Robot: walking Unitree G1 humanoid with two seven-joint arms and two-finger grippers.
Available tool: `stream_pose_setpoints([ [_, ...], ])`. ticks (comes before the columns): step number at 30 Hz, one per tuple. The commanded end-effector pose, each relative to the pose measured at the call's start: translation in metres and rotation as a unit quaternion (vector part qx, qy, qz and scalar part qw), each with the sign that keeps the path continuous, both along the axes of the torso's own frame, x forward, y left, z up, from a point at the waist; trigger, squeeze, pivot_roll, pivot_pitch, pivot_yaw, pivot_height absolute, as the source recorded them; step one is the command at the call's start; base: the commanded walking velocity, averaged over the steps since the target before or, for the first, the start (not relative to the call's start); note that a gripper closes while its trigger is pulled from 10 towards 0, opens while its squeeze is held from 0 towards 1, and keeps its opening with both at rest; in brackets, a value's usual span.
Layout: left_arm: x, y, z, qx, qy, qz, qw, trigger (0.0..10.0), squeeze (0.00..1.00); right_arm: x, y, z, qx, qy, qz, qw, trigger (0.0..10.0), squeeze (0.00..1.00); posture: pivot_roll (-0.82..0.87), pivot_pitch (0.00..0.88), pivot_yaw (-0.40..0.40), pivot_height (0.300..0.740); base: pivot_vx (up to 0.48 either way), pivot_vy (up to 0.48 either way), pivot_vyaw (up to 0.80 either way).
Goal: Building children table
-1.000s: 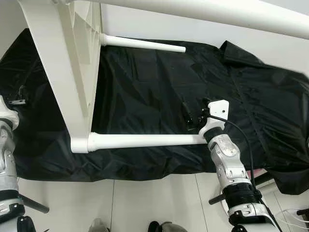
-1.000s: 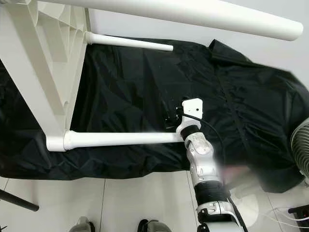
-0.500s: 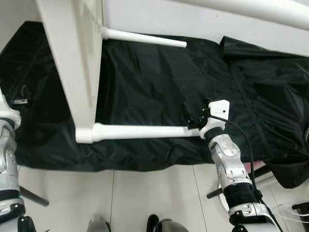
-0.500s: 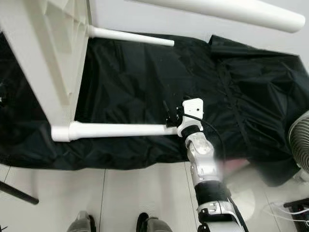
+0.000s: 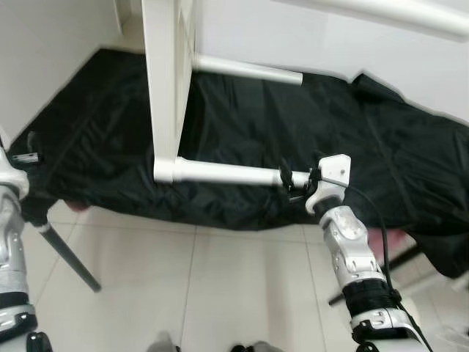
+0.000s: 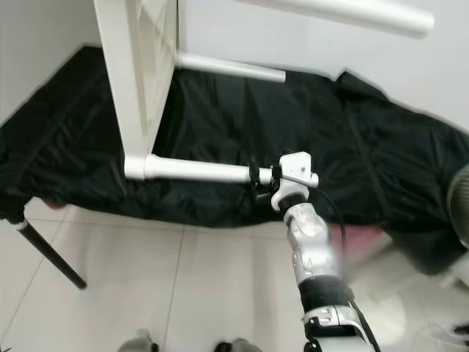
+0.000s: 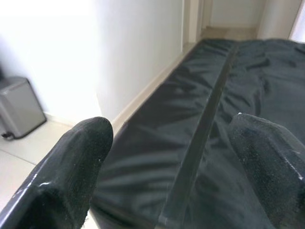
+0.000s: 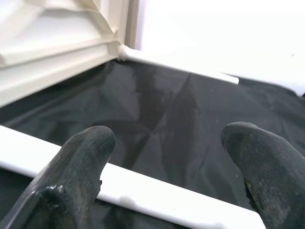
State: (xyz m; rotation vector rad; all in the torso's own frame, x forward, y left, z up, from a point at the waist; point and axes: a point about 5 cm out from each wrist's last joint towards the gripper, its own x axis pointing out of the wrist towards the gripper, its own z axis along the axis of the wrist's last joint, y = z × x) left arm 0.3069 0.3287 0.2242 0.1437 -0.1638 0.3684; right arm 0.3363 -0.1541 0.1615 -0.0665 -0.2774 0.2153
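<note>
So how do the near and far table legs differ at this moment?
The near leg has the right gripper at its free end, fingers open above it; the far leg has nothing at its tip. The near leg lies near the front edge of the black sheet; the far leg lies by the wall. Both are white tubes fixed to the tipped tabletop.

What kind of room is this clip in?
Probably a room in a home: pale tiled floor, plain white wall, a small bin by the wall, a white children's table on black sheeting.

Silver jointed right arm [image 5: 352, 249], white wrist housing, black cable, right claw [image 8: 167, 162] with black fingers [image 8: 81, 171]
</note>
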Motion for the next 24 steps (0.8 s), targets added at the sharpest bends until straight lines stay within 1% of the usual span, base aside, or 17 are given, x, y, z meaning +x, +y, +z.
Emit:
stream_pose_setpoints([
  [1, 0.000, -0.002, 0.001, 0.009, -0.004, 0.000, 1.000, 10.0, 0.00, 0.001, -0.003, 0.001, -0.002, -0.002, -0.004, 1.000, 10.0, 0.00, 0.08, 0.092, -0.103, 0.740, 0.000, 0.000, 0.00],
  [9, -0.006, -0.007, -0.003, 0.028, -0.013, -0.001, 1.000, 10.0, 0.00, 0.001, -0.005, 0.001, -0.003, -0.003, -0.007, 1.000, 10.0, 0.00, 0.08, 0.096, -0.103, 0.740, 0.000, 0.000, 0.00],
  [10, -0.011, -0.016, -0.006, 0.039, -0.024, -0.029, 0.999, 10.0, 0.00, -0.001, -0.008, 0.000, -0.005, -0.002, -0.010, 1.000, 10.0, 0.00, 0.08, 0.098, -0.104, 0.740, 0.000, 0.000, 0.00],
  [12, -0.018, -0.029, -0.013, 0.055, -0.028, -0.071, 0.996, 10.0, 0.00, -0.003, -0.012, -0.003, -0.010, 0.002, -0.016, 1.000, 10.0, 0.00, 0.09, 0.100, -0.103, 0.740, 0.000, 0.000, 0.00],
  [13, -0.018, -0.029, -0.013, 0.055, -0.028, -0.071, 0.996, 10.0, 0.00, -0.003, -0.012, -0.003, -0.010, 0.002, -0.016, 1.000, 10.0, 0.00, 0.09, 0.100, -0.103, 0.740, 0.000, 0.000, 0.00],
  [15, -0.024, -0.039, -0.021, 0.056, -0.021, -0.108, 0.992, 10.0, 0.00, -0.004, -0.016, -0.006, -0.014, 0.006, -0.022, 1.000, 10.0, 0.00, 0.09, 0.100, -0.104, 0.740, 0.000, 0.000, 0.00],
  [16, -0.029, -0.048, -0.027, 0.057, -0.012, -0.149, 0.987, 10.0, 0.00, -0.006, -0.020, -0.008, -0.017, 0.008, -0.027, 0.999, 10.0, 0.00, 0.09, 0.102, -0.104, 0.740, 0.000, 0.000, 0.00],
  [17, -0.033, -0.055, -0.032, 0.057, -0.007, -0.176, 0.983, 10.0, 0.00, -0.007, -0.022, -0.009, -0.019, 0.010, -0.030, 0.999, 10.0, 0.00, 0.09, 0.102, -0.104, 0.740, 0.000, 0.000, 0.00],
  [18, -0.039, -0.063, -0.036, 0.058, -0.010, -0.210, 0.976, 10.0, 0.00, -0.008, -0.024, -0.011, -0.020, 0.012, -0.035, 0.999, 10.0, 0.00, 0.09, 0.102, -0.104, 0.740, 0.000, 0.000, 0.00],
  [19, -0.039, -0.063, -0.036, 0.058, -0.010, -0.210, 0.976, 10.0, 0.00, -0.008, -0.024, -0.011, -0.020, 0.012, -0.035, 0.999, 10.0, 0.00, 0.09, 0.102, -0.104, 0.740, 0.000, 0.000, 0.00],
  [20, -0.045, -0.072, -0.042, 0.063, -0.008, -0.239, 0.969, 10.0, 0.00, -0.009, -0.027, -0.012, -0.024, 0.013, -0.040, 0.999, 10.0, 0.00, 0.09, 0.108, -0.104, 0.740, 0.000, 0.000, 0.00],
  [21, -0.049, -0.078, -0.045, 0.066, -0.006, -0.256, 0.964, 10.0, 0.00, -0.010, -0.028, -0.013, -0.027, 0.014, -0.042, 0.999, 10.0, 0.00, 0.09, 0.108, -0.104, 0.740, 0.000, 0.000, 0.00],
  [22, -0.049, -0.078, -0.045, 0.066, -0.006, -0.256, 0.964, 10.0, 0.00, -0.010, -0.028, -0.013, -0.027, 0.014, -0.042, 0.999, 10.0, 0.00, 0.09, 0.108, -0.104, 0.740, 0.000, 0.000, 0.00],
  [23, -0.054, -0.087, -0.052, 0.055, 0.002, -0.287, 0.956, 10.0, 0.00, -0.012, -0.031, -0.014, -0.030, 0.015, -0.046, 0.998, 10.0, 0.00, 0.09, 0.111, -0.102, 0.740, 0.000, 0.000, 0.00],
  [24, -0.059, -0.094, -0.056, 0.054, 0.007, -0.307, 0.950, 10.0, 0.00, -0.014, -0.033, -0.016, -0.032, 0.017, -0.048, 0.998, 10.0, 0.00, 0.09, 0.113, -0.100, 0.740, 0.000, 0.000, 0.00],
])
